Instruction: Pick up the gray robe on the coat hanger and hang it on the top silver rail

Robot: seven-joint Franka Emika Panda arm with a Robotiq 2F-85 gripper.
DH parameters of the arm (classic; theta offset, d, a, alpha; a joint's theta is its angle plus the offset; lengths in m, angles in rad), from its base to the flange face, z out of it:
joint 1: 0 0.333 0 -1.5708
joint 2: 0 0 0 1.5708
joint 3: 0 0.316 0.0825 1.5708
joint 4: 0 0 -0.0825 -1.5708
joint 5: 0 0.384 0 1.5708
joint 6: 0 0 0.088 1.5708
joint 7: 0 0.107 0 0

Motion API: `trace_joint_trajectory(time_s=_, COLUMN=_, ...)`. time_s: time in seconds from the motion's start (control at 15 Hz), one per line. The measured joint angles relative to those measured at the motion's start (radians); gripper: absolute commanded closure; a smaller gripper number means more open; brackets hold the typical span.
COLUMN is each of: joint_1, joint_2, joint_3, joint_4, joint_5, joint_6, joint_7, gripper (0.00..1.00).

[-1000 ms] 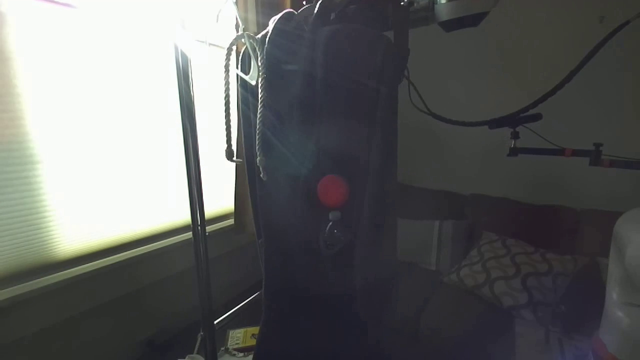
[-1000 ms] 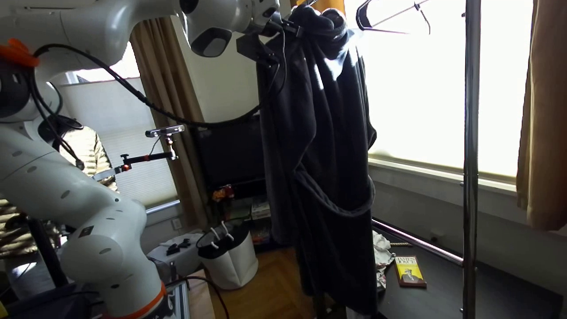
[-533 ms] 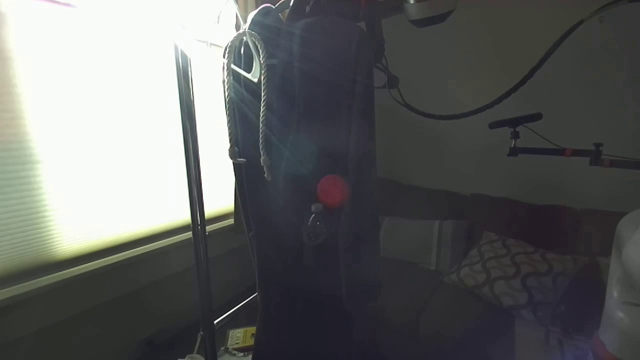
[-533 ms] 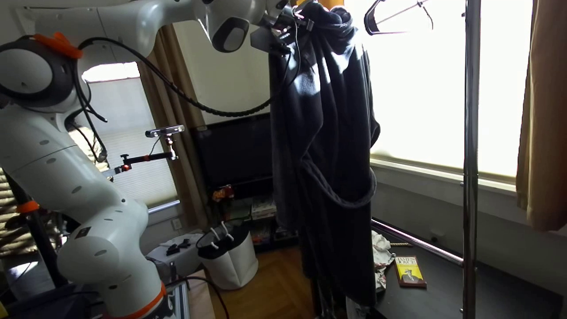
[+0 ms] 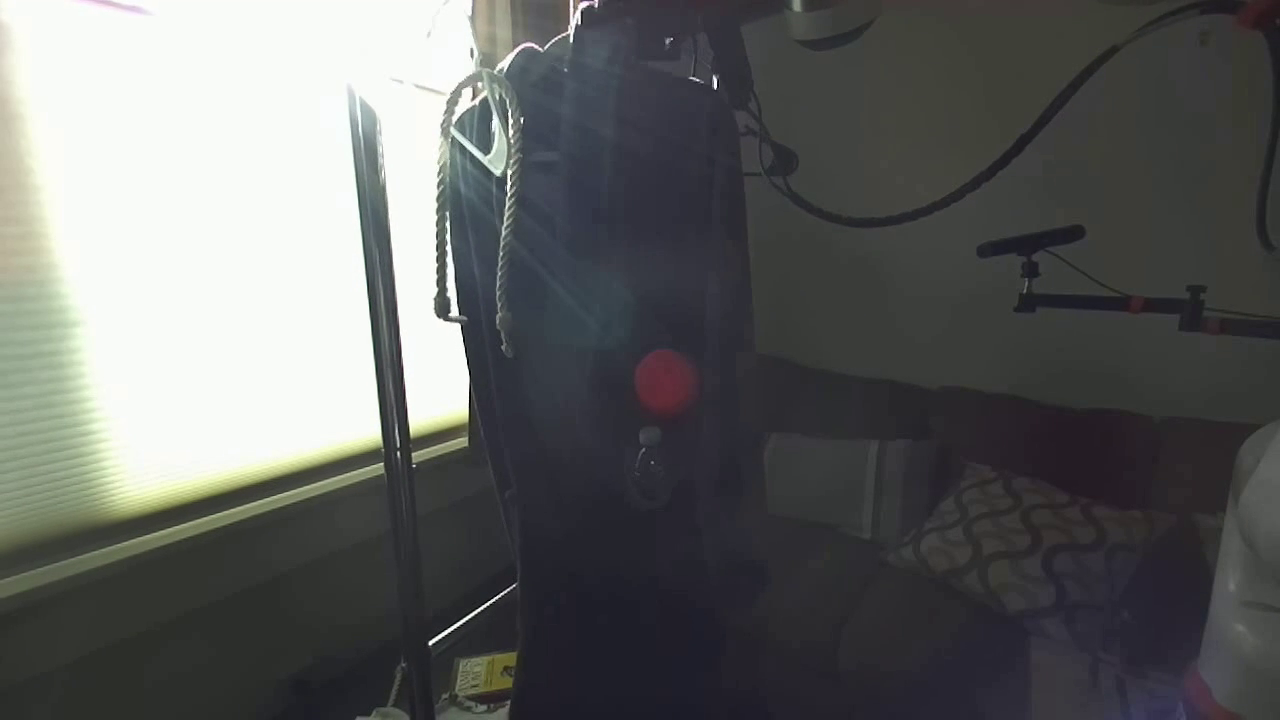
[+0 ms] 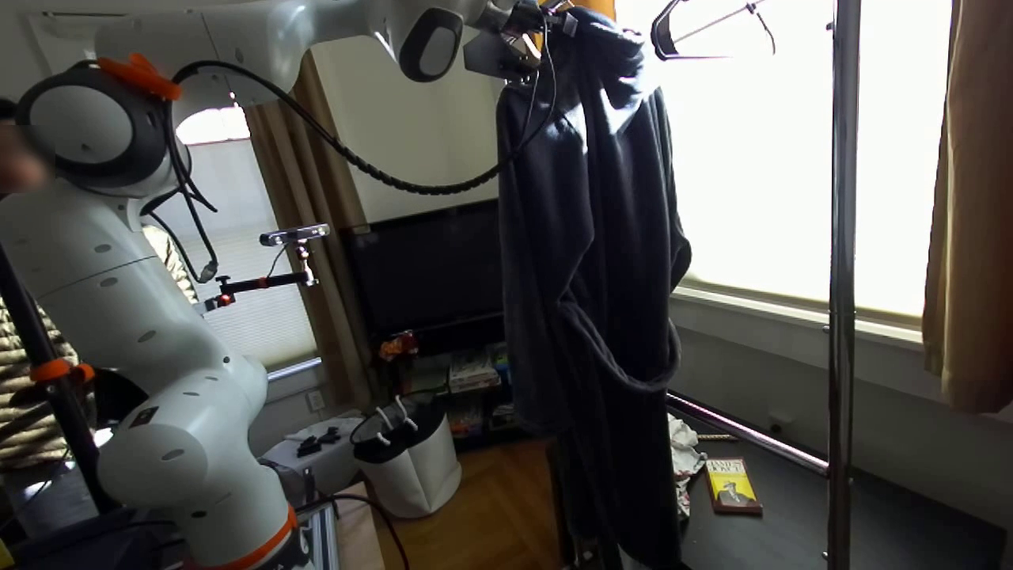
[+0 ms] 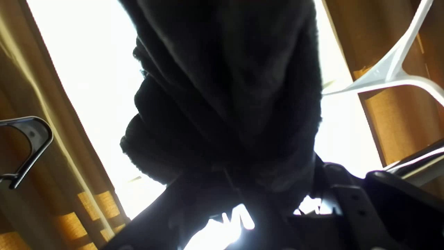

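Dark-gray, the long fabric robe (image 6: 621,237) dangles below my black gripper (image 6: 546,46), partly open, I judge, around the coat hanger hidden at its top, presumably held high for hanging on the silver metal rack (image 6: 844,237).

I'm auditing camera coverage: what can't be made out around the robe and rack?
Where the gray robe is held: backlit darkness, wrist view.
Coat hanger's shoulders: covered by the robe, both exterior views.
Top silver rail: beyond the upper edge, which crops the bare hanger, in an exterior view.
Top of silver pole: window glare, in an exterior view.
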Motion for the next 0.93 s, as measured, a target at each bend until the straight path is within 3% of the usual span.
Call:
trace_joint_trajectory(time_s=0.2, joint_1=0.001, joint_2=-0.032, joint_3=-0.059, joint_4=0.028, joint_5=0.062, joint_6=-0.002, joint_7=-0.070, gripper=0.03)
trace_joint_trajectory(time_s=0.27, joint_1=0.004, joint_2=-0.052, joint_3=-0.092, joint_4=0.022, joint_5=0.114, joint_6=-0.012, joint_7=-0.122, gripper=0.00)
trace_joint_trajectory(time_s=0.47, joint_1=0.014, joint_2=-0.135, joint_3=-0.216, joint_4=-0.064, joint_5=0.265, joint_6=-0.119, joint_7=-0.297, gripper=0.00)
trace_joint_trajectory(time_s=0.67, joint_1=0.044, joint_2=-0.226, joint_3=-0.334, joint_4=-0.213, joint_5=0.416, joint_6=-0.317, joint_7=-0.496, gripper=0.00)
trace_joint_trajectory(time_s=0.8, joint_1=0.062, joint_2=-0.286, joint_3=-0.400, joint_4=-0.330, joint_5=0.421, joint_6=-0.459, joint_7=-0.554, gripper=0.00)
trace_joint_trajectory(time_s=0.93, joint_1=0.050, joint_2=-0.326, joint_3=-0.429, joint_4=-0.451, joint_5=0.373, joint_6=-0.523, joint_7=-0.556, gripper=0.00)
